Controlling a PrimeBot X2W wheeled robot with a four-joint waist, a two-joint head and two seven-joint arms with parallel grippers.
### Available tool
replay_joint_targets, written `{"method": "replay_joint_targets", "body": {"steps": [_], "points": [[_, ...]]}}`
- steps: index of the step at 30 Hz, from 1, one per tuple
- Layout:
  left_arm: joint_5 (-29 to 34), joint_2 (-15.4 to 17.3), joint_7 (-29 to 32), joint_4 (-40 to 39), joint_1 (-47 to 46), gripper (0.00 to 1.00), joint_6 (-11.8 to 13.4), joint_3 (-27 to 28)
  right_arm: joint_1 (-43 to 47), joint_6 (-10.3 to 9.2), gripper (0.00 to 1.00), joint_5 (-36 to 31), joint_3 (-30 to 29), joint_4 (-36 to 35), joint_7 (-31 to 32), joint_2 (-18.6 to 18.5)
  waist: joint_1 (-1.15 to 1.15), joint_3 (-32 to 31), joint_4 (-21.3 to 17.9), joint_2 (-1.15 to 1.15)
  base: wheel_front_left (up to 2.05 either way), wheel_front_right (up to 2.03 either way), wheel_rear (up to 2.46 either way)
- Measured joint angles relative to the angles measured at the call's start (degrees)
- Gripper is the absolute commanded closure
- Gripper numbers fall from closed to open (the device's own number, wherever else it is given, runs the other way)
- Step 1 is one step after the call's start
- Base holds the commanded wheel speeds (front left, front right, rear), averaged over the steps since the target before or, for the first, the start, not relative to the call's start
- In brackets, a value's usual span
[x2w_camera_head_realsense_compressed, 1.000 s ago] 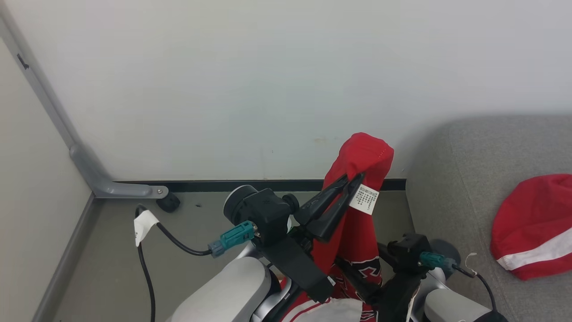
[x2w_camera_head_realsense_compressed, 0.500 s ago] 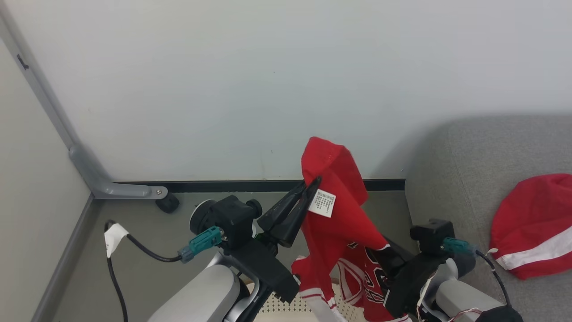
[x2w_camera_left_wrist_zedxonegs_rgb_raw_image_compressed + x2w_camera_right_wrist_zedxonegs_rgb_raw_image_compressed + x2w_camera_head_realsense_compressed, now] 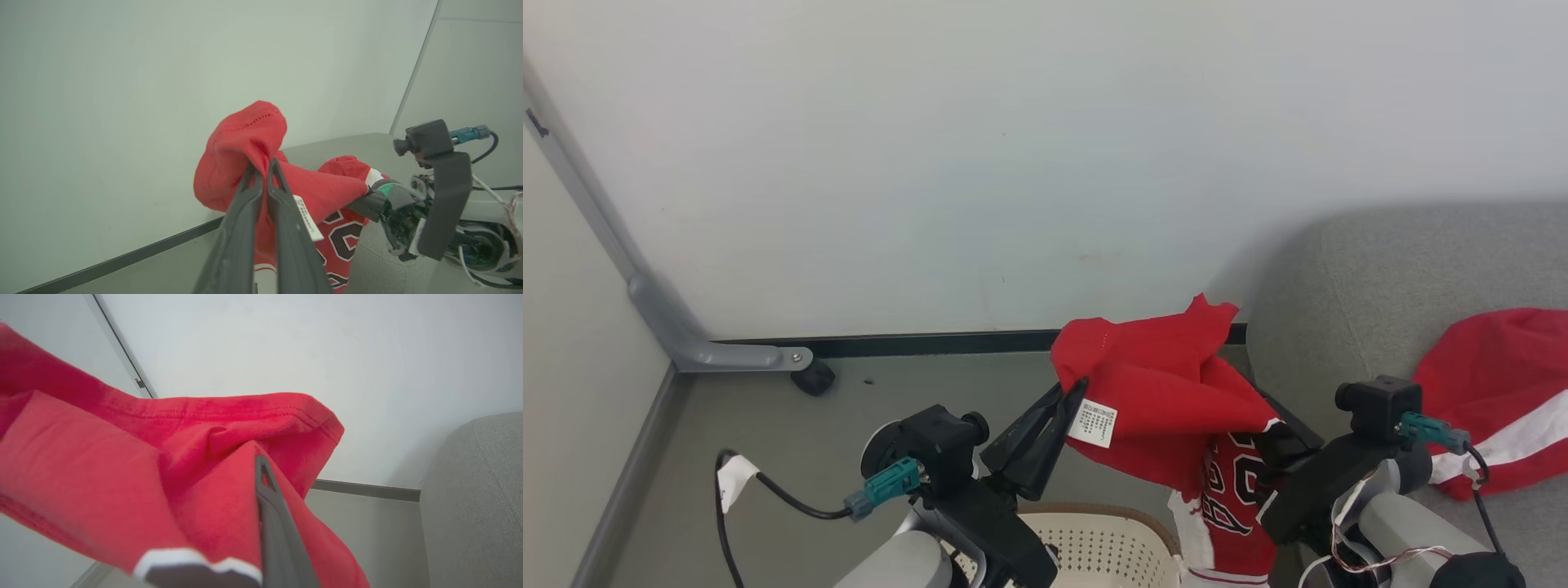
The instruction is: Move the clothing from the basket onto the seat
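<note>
We held one red garment in the air between both arms, above the far right corner of the basket and just left of the seat. Our left gripper was clenched on a fold beside the white label. Our right gripper was also clenched on the fabric, near a white-edged hem. Another red piece lay already on the seat. The numbered part hung low, so we judged it could catch the basket rim, or slip to the floor if one thin pinch gave way during the carry to the right.
</note>
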Motion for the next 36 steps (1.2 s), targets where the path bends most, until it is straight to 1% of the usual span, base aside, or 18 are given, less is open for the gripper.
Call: {"method": "replay_joint_targets", "body": {"steps": [4, 5, 6, 7, 12, 20, 31, 36], "points": [[0.0, -0.2, 0.1, 0.4, 0.1, 1.00, 0.0, -1.2, 0.4, 0.00, 1.00, 0.9, -2.1, -1.6, 0.0, -0.2, 0.00, -0.1, -0.5, 0.00, 0.00, 0.00, 0.00], [0.0, -0.3, 0.1, 0.5, 0.2, 0.88, -0.1, -1.5, 0.5, 0.00, 1.00, 1.0, -2.8, -1.9, 0.0, -0.2, 0.00, -0.1, -0.6, 0.00, 0.00, 0.00, 0.00], [0.0, -0.3, 0.2, 0.6, 0.5, 0.37, -0.1, -1.6, 0.5, 0.00, 1.00, 1.1, -3.5, -2.2, 0.0, -0.2, 0.00, -0.1, -0.7, 0.00, 0.00, 0.00, 0.00], [0.0, -0.3, 0.4, 0.7, 0.8, 0.00, -0.1, -1.7, 0.6, 0.00, 1.00, 1.3, -4.1, -2.5, 0.0, -0.3, 0.00, -0.1, -0.8, 0.00, 0.00, 0.00, 0.00], [0.0, -0.2, 0.6, 0.9, 1.3, 0.00, -0.1, -2.0, 1.8, 0.00, 1.00, 1.9, -7.7, -3.7, 0.0, -0.9, 0.00, -0.1, -1.4, 0.00, 0.00, 0.00, 0.00], [0.0, 1.1, 0.6, 1.1, 2.3, 0.00, 0.0, -1.9, 2.7, 0.00, 1.00, 1.7, -12.0, -5.5, 0.0, -2.5, 0.00, 0.0, -3.2, 0.00, 0.00, 0.00, 0.00], [0.1, 2.2, 0.6, 1.1, 2.3, 0.00, 0.2, -1.9, 4.6, 0.00, 1.00, -1.5, -16.9, -9.4, 0.0, -4.5, 0.00, 0.4, -6.8, 0.00, 0.00, 0.00, 0.00], [0.2, 2.7, 0.6, 1.0, 3.0, 0.00, 0.5, -1.6, 6.2, 0.00, 1.00, -3.3, -19.4, -12.4, 0.0, -5.3, 0.00, 0.5, -9.0, 0.00, 0.00, 0.00, 0.00]]}}
